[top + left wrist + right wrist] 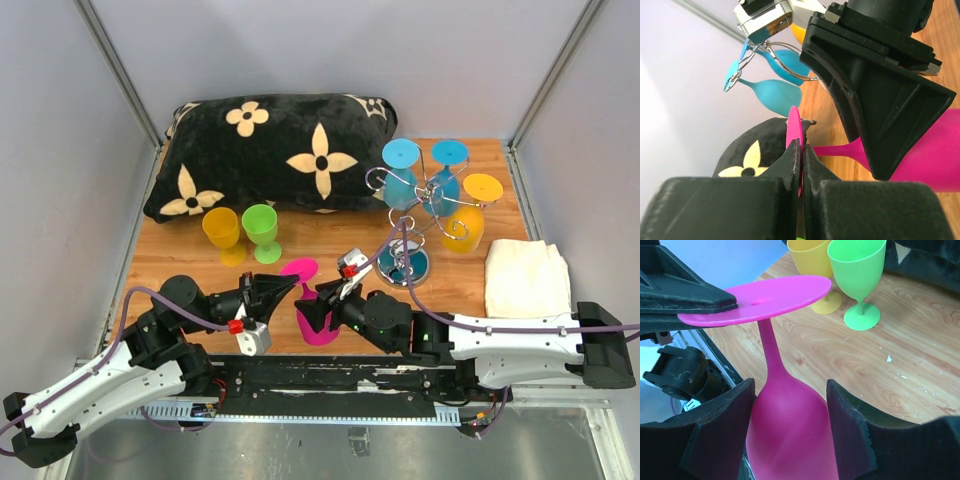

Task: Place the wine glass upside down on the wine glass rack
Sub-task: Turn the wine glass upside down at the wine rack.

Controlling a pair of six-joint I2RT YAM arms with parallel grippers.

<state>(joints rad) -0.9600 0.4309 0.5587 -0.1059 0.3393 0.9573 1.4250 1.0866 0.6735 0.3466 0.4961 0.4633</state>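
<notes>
Wine glass (320, 326) foot pinched in left tool (801, 146), bowl inside right tool (790, 390), grip unclear. Next, carry to wine glass rack (415, 205), upper right.

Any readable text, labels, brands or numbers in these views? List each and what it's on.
No readable text in any view.
The black pillow: cream flower motifs only, no letters.
The silver wrist camera housing: no marking legible.
The pink wine glass and the wine glass rack: unmarked.

Magenta wine glass (318, 328), green glass (261, 228), yellow glass (221, 230), black cream-flowered pillow (270, 150)
</notes>
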